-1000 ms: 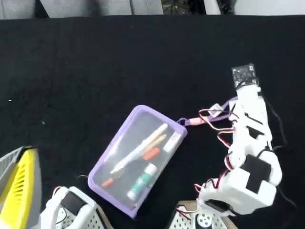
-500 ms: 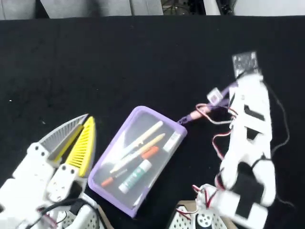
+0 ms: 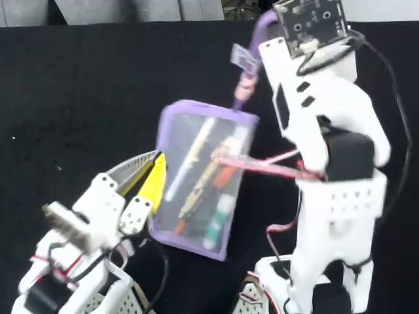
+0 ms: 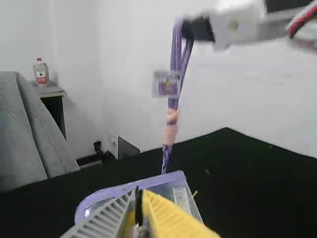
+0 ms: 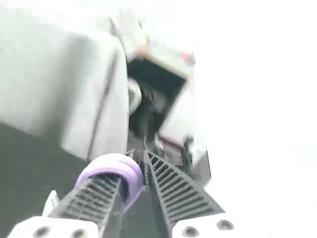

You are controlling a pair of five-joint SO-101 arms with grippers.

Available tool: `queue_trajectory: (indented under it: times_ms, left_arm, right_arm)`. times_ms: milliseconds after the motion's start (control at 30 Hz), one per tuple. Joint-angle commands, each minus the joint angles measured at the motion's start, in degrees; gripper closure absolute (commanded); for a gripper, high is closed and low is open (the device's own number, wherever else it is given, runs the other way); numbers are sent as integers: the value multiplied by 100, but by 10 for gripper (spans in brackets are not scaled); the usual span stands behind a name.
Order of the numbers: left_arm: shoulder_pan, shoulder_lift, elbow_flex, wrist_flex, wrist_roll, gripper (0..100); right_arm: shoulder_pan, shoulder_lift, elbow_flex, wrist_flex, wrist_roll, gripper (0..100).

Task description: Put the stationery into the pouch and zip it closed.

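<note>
Yellow-and-grey, the left claw (image 3: pixel 152 171) sits pressed together just beside the left edge of the clear, purple-trimmed zip pouch (image 3: pixel 226 124), which holds pens (image 3: pixel 191 165) over the black surface (image 3: pixel 78 85). Above the pouch, the right claw (image 5: pixel 139 159) pinches its purple strap loop (image 5: pixel 106 173).

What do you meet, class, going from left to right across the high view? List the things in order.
left gripper with its grey and yellow fingers → clear purple-edged pouch holding the stationery → white right arm
</note>
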Motion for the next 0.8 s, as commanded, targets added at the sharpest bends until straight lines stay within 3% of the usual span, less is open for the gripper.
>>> queue_trajectory:
  times_ms: [0, 500, 767]
  left_arm:
    - [-4, 97, 497, -571, -35, 970]
    - [-13, 97, 690, -765, 0, 970]
    - [-13, 88, 866, -774, 0, 970]
  right_arm:
    - [-360, 75, -1569, 730, -70, 987]
    - [-1424, 101, -3530, 721, -35, 986]
    - [-2295, 48, -2158, 2523, -35, 986]
